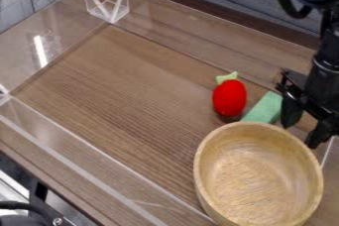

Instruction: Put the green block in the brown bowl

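end effector point(307, 121) sits low at the right edge, pointing down beside the green block point(267, 108); fingers look apart and both to the right of the block, not clamped on it. block lies on the tabletop point(133, 81), just left of the end effector, touching or almost touching the brown bowl point(259, 178) rim below it. red strawberry toy point(229, 95) further left. bowl empty, nothing delivered yet: grasp, lift, drop-in all left.
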